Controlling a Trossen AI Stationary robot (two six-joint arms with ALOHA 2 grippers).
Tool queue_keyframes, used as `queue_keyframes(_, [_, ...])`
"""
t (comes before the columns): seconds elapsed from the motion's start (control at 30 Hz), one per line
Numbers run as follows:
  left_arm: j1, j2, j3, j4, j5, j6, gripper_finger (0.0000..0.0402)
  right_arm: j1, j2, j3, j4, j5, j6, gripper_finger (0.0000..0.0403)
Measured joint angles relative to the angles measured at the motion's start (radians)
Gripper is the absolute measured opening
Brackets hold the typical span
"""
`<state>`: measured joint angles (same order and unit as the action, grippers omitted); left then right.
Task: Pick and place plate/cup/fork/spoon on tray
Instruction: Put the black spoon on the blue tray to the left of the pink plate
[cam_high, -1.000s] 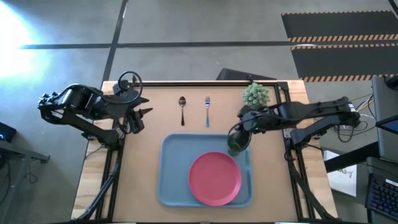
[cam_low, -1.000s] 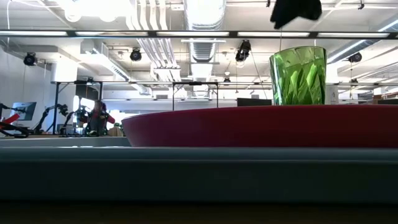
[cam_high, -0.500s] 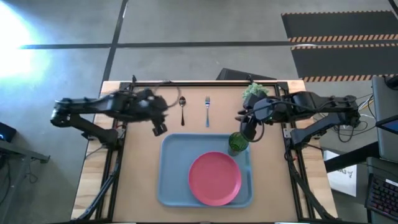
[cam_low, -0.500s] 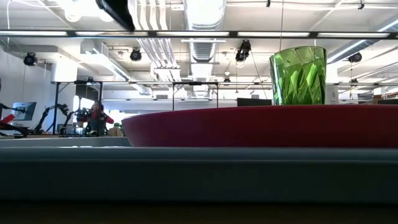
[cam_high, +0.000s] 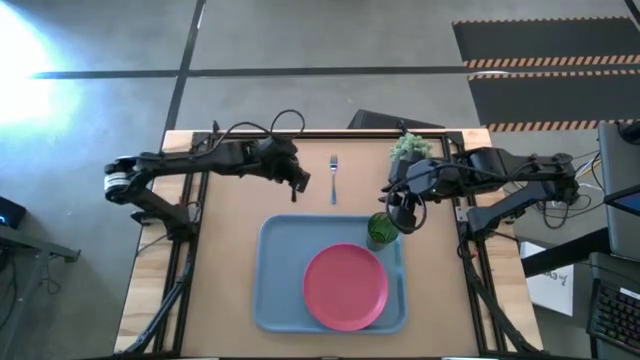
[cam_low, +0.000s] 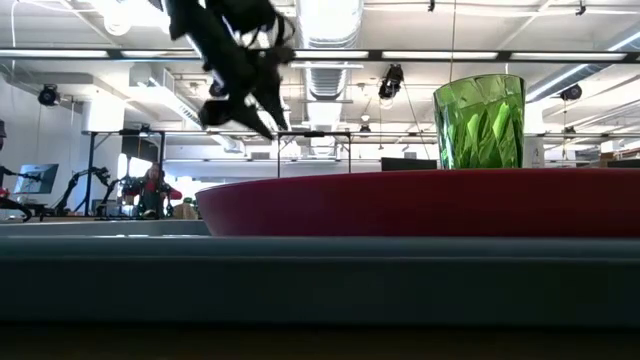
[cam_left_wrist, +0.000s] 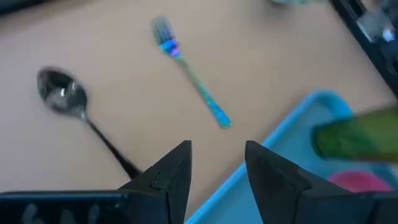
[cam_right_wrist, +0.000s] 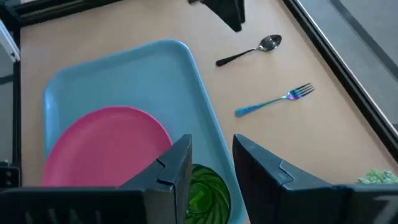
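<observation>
The large light-blue rectangular plastic tray (cam_high: 275, 290) sits on the near half of the brown counter (cam_high: 230, 260). On it lies the round flat pink-red plastic plate (cam_high: 346, 286), toward the tray's right side, and the small translucent green plastic tumbler (cam_high: 380, 229) stands upright in the tray's far right corner, just beside the plate's rim.

Beyond the tray, on the bare counter, the slim iridescent blue-turquoise metal fork (cam_high: 333, 178) lies with its prongs pointing away from the tray. The small silver spoon with the dark oval bowl (cam_left_wrist: 62, 94) lies beside it on the fork's left; from overhead the left arm covers nearly all of it.

The left gripper (cam_high: 296, 181) is stretched out over the counter directly above the spoon, its fingers (cam_left_wrist: 169, 171) spread apart and holding nothing, with the spoon's handle running down toward the gap between them. How high it hangs above the spoon is hard to judge from here.

The right gripper (cam_high: 406, 214) hovers just beside and above the green tumbler, its fingers (cam_right_wrist: 174, 167) parted and empty, clear of the glass. A spiky pale-green potted plant (cam_high: 409, 149) stands at the counter's far right, behind that arm.
</observation>
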<state>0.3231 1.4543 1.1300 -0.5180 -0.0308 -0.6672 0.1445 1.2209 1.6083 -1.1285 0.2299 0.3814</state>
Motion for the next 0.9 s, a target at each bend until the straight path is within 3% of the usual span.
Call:
queue_keyframes(0.43, [0.038, 0.113, -0.119, -0.014, 0.003, -0.191, 0.0132, 0.000, 0.000, -0.001, -0.052, -0.028, -0.107, 0.0107])
queue_keyframes(0.67, [0.050, 0.165, -0.106, 0.107, 0.013, -0.154, 0.0132, 0.000, 0.000, -0.001, -0.052, -0.028, -0.123, 0.0107])
queue_keyframes(0.83, [0.084, 0.173, -0.108, 0.205, 0.180, -0.012, 0.0132, 0.000, 0.000, -0.001, -0.050, -0.028, -0.124, 0.0107])
queue_keyframes(0.9, [0.102, 0.173, -0.105, 0.200, 0.180, -0.008, 0.0132, 0.000, 0.000, -0.001, -0.049, -0.028, -0.121, 0.0107])
